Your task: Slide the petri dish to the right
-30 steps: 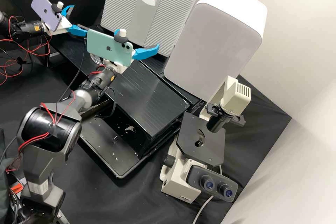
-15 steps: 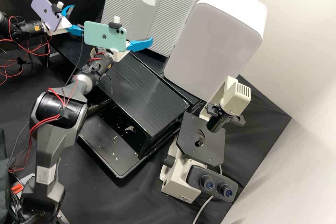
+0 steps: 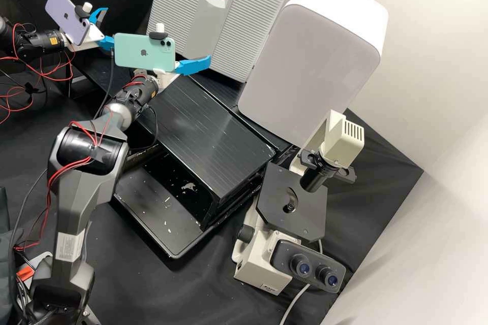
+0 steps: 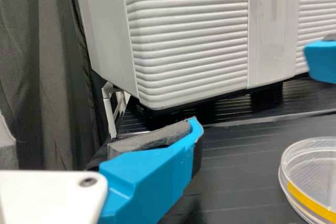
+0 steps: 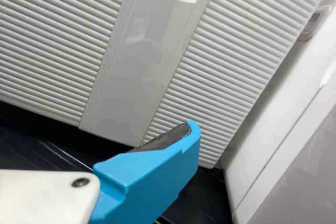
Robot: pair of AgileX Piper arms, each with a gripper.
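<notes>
- petri dish (image 4: 312,179): clear with a yellow band, lying flat on the black slatted platform (image 3: 213,137), in front of the ribbed white unit (image 3: 218,10), near that unit's left corner.
- left gripper (image 3: 108,28): at the far left end of the platform, under the purple phone (image 3: 65,14). Jaws apart, holding nothing.
- its finger (image 4: 157,171) is near the dish with bare platform between them, so no contact.
- right gripper (image 3: 170,72): under the teal phone (image 3: 144,52), above the platform, facing the ribbed unit's front panel.
- right finger (image 5: 157,166): the grey pad is bare with nothing against it, so the jaws look apart, though the angle is poor. Nothing is held.
- in the left wrist view, a blue finger of the right gripper (image 4: 321,61) sits beyond the dish and higher, clear of it.
- rest: rounded white box (image 3: 315,56) right of the ribbed unit, and a microscope (image 3: 300,203) at the bench's front right, well apart from both grippers.
</notes>
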